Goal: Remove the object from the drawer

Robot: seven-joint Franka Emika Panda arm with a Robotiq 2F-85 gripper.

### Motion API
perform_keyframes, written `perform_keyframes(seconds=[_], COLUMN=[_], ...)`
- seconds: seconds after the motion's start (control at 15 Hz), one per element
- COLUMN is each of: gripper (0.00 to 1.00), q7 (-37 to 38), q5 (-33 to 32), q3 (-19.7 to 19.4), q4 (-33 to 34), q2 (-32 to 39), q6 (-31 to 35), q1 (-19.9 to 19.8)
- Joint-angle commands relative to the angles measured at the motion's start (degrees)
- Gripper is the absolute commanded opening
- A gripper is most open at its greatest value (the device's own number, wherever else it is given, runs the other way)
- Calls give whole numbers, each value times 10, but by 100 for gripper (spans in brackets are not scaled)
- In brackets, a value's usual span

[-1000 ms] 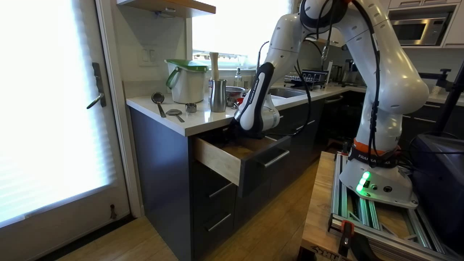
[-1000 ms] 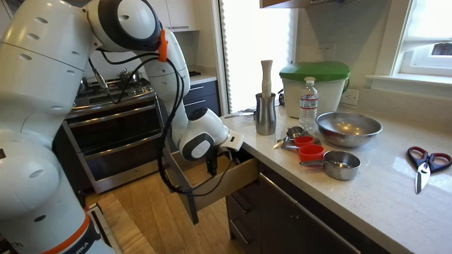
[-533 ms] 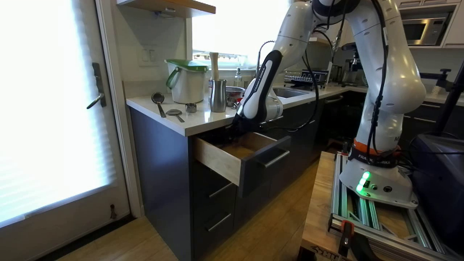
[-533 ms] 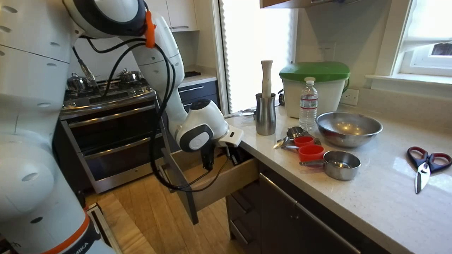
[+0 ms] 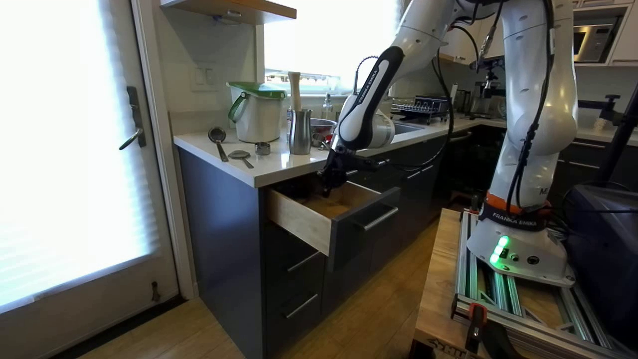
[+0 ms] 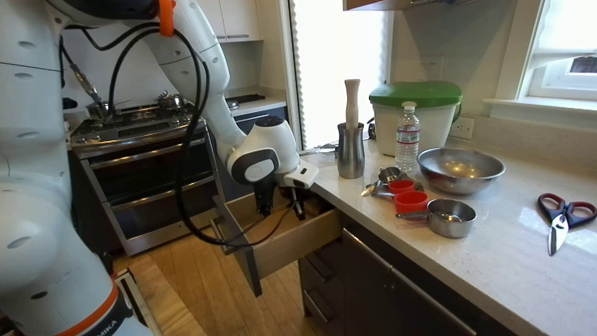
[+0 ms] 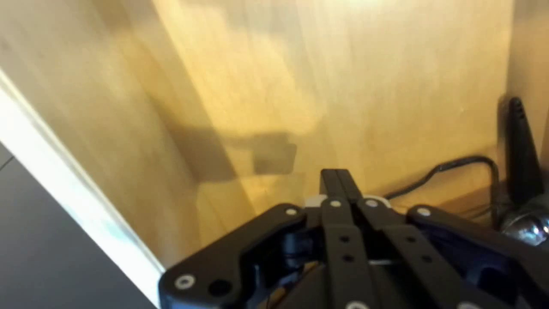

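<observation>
The drawer (image 5: 366,219) stands pulled out below the counter, with a dark flat front and bar handle; its wooden side wall (image 6: 298,242) shows in an exterior view. My gripper (image 5: 326,191) points down over the drawer near the counter edge. In the wrist view the gripper (image 7: 336,172) has its fingertips together with nothing between them. The wooden drawer floor (image 7: 279,77) lies beneath. A dark cord or thin handle (image 7: 463,162), a black tapered handle (image 7: 521,150) and a shiny metal piece (image 7: 527,227) lie at the right side. A whitish shape behind the fingers is mostly hidden.
The counter (image 6: 508,261) overhangs the drawer's back. On it are a steel shaker (image 6: 350,154), red cups (image 6: 411,201), a metal cup (image 6: 451,219), a bowl (image 6: 461,170), a bottle (image 6: 407,140), a bin (image 6: 415,116) and scissors (image 6: 562,219). A cable (image 6: 182,186) loops beside the arm.
The arm has drawn back from the counter towards its base, and the gripper has risen and tilted, so more of it shows above the drawer. The drawer has not moved.
</observation>
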Motion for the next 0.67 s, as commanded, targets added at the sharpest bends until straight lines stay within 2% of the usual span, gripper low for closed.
perform_keyframes(seconds=[0.0, 0.27, 0.6], gripper=[0, 0, 0], q7=[-42, -68, -80], q5=[16, 3, 5], q3=[3, -30, -46], q4=[-30, -38, -54], q2=[-69, -115, -159], q6=[-140, -249, -279], q1=[-9, 14, 34])
